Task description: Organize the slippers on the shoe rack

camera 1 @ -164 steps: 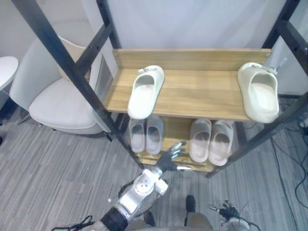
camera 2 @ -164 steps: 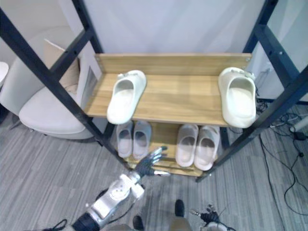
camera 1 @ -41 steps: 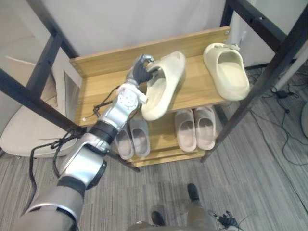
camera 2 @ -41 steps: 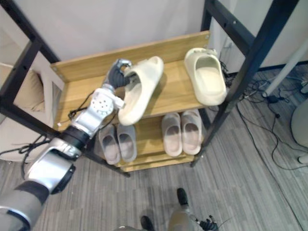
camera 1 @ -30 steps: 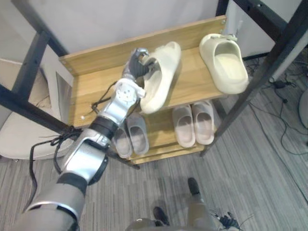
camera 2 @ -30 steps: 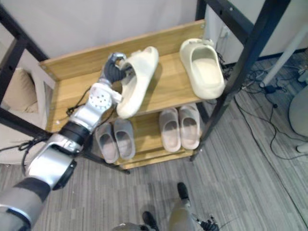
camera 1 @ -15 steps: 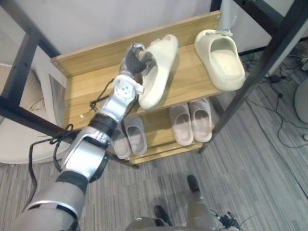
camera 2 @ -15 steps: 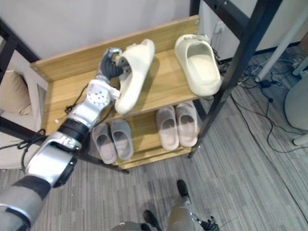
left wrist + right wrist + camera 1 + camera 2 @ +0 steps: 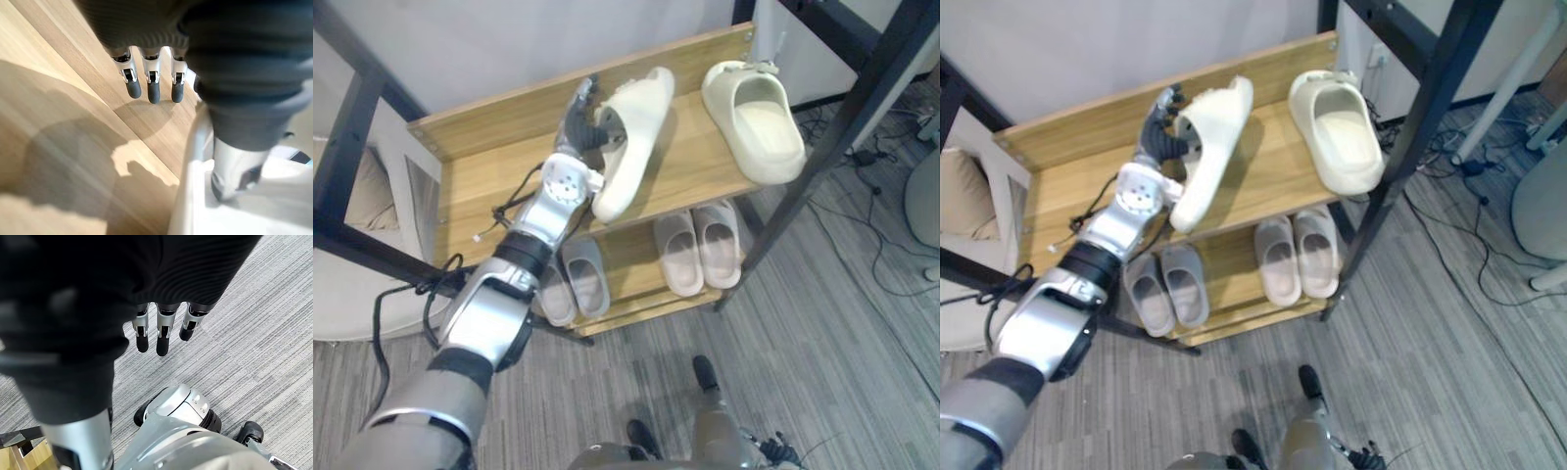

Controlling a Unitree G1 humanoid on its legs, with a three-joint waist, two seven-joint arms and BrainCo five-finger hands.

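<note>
Slipper (image 9: 631,142) tilts on edge against left hand (image 9: 576,127).

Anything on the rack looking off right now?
Yes. On the top shelf, one cream slipper is tipped up on its side, leaning against the left hand, while its mate lies flat at the right end. The grey pairs on the shelf below sit neatly side by side.

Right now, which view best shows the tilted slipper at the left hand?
Left eye view: whole cream slipper, tipped on edge against the left hand. Right eye view matches; left wrist view shows its rim close.
</note>
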